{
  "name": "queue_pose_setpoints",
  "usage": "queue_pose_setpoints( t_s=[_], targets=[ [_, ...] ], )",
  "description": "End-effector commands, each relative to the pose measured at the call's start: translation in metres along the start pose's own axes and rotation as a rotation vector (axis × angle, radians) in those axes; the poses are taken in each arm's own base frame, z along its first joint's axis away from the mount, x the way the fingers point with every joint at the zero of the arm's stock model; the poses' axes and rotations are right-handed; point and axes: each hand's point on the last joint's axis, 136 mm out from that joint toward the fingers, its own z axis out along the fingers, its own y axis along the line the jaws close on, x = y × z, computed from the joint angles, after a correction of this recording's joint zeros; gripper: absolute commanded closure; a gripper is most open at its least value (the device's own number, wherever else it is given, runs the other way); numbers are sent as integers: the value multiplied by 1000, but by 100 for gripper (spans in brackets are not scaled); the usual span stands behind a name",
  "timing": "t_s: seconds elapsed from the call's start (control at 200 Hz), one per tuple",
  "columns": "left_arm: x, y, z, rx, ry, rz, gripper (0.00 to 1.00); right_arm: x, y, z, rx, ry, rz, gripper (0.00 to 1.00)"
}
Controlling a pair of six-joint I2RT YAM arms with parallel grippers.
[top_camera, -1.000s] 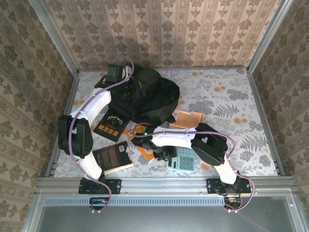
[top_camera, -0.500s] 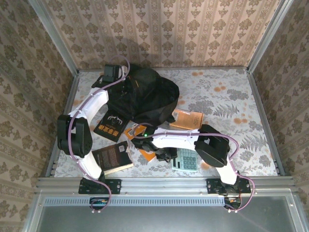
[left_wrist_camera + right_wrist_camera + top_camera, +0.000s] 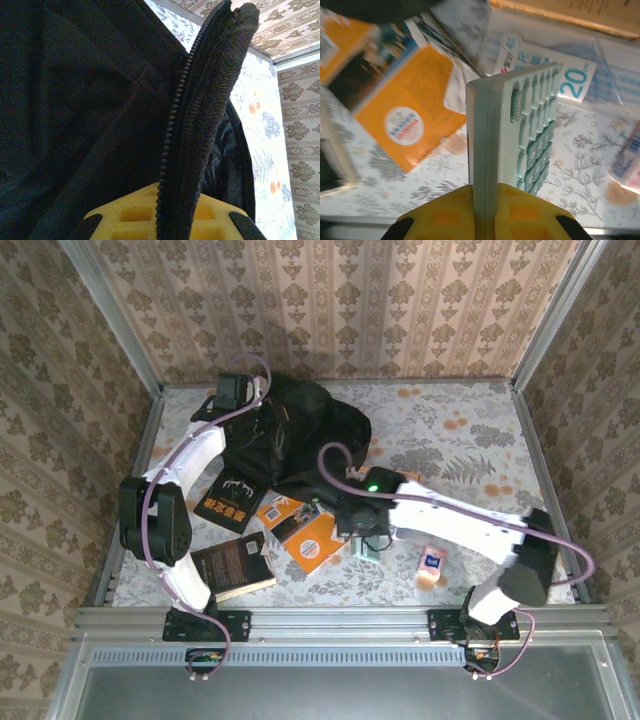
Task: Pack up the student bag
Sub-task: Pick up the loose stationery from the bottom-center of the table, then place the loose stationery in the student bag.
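pinching student bag [image 3: 212,95] and calculator [image 3: 530,135]

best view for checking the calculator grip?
Right wrist: calculator stands edge-on between the right gripper's pads, keys visible. Top external catches a teal sliver under the wrist. Left wrist faces the student bag zipper.

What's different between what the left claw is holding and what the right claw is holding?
The left gripper pinches the student bag by its zipper edge: soft black fabric, far bigger than the gripper. The right gripper clamps a calculator: rigid, pale green, small, turned on edge over the table. Both grippers are shut on something.
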Motion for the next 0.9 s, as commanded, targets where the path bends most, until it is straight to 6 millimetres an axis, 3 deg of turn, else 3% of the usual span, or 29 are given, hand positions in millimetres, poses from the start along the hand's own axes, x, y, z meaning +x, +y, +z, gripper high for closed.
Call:
queue_pose_setpoints(
  t_s=[0.0,0.11,0.24,0.39,0.545,0.56,0.61,0.895],
  targets=[
    [-8,-31,-17,63,-26,86,100,-27,18,-29,-277,-80,10,100],
    [-13,-51,-31,96,-61,175,100,-61,31,-67,-549,-150,70,100],
    [-19,-74,-44,96,-97,288,100,-104,40,-107,-727,-230,115,100],
    [-22,-84,-53,101,-121,314,100,-160,42,-127,-865,-342,213,100],
    [-28,-95,-63,120,-139,347,100,-209,42,-108,-980,-384,344,100],
    [-29,-97,-65,123,-141,352,100,-214,43,-96,-975,-371,364,100],
    [-32,-101,-69,127,-141,365,100,-226,44,-82,-996,-370,395,100],
    [-50,-127,-92,176,-181,389,100,-260,58,-16,-1115,-362,527,100]
  ],
)
